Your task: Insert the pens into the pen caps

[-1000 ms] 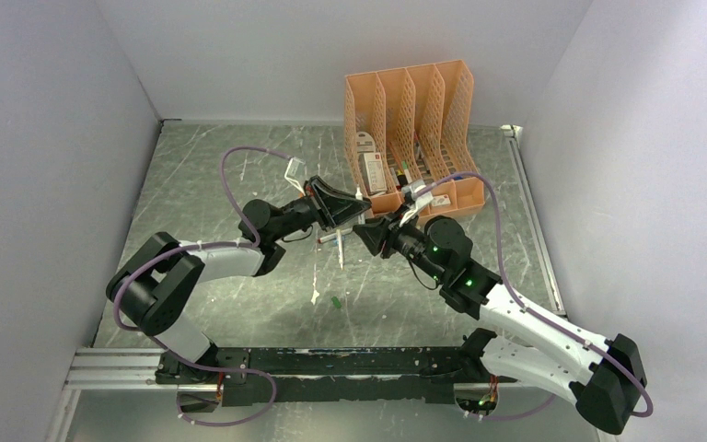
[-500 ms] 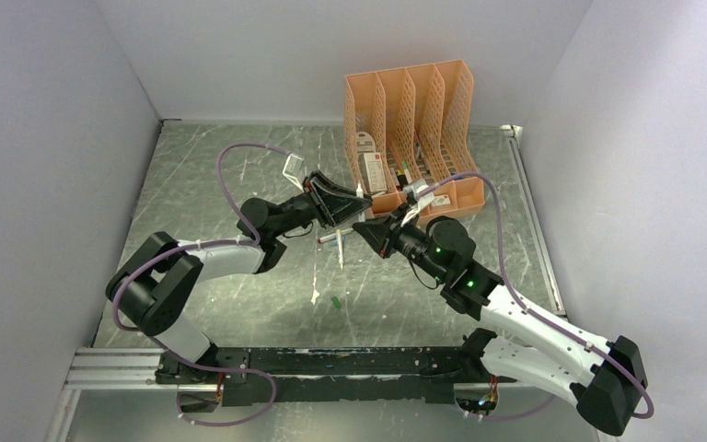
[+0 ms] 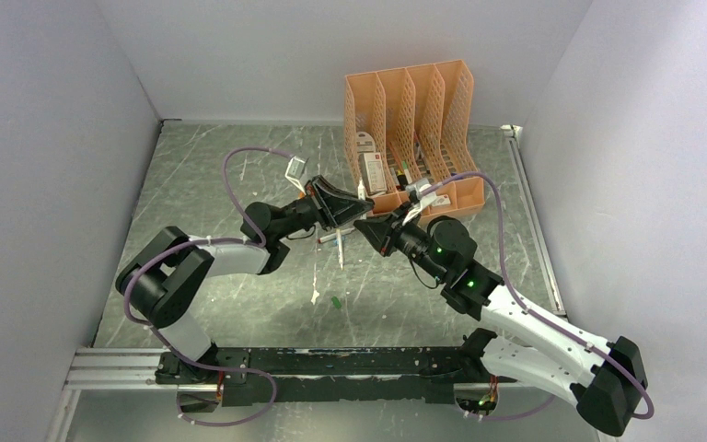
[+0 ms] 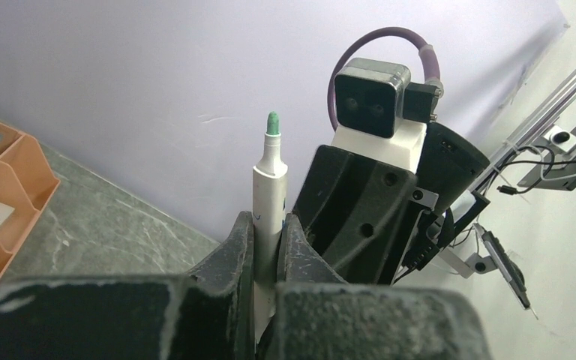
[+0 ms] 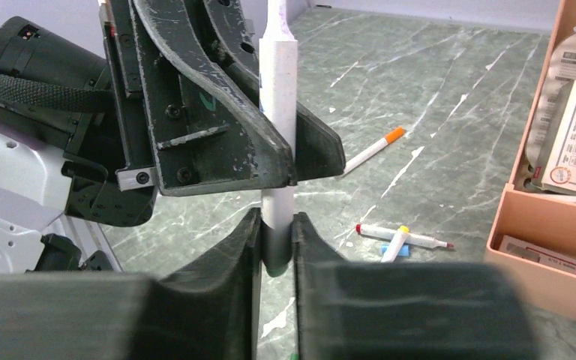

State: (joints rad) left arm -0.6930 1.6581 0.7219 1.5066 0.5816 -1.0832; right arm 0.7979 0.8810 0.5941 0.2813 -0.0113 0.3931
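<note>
**Asker:** Where is the pen, and what holds it?

**Describer:** A white-barrelled pen [image 4: 268, 187] is held above the bench [image 3: 221, 166]. It sits toward the middle of the far edge, just in front of a peach organiser [image 3: 410, 101]. The left gripper [image 4: 268, 225] is clamped across its barrel. The right gripper [image 5: 276, 225] is closed on its lower end. A dark stub sits between the right fingers [image 5: 225, 270], and it cannot be told whether this is a cap.

**Asker:** Which way does it point?

**Describer:** Its long axis looks close to upright. The green tip [image 4: 273, 124] is uppermost and bare, and the tail is down in the right gripper.

**Asker:** What could go wrong?

**Describer:** Both grippers pinch one thin barrel, so a sideways pull by either arm would likely twist or lever it loose. A green cap [image 3: 336, 301] lies on the bench closer to the near edge, so the tip may face the wrong way for capping.
</note>
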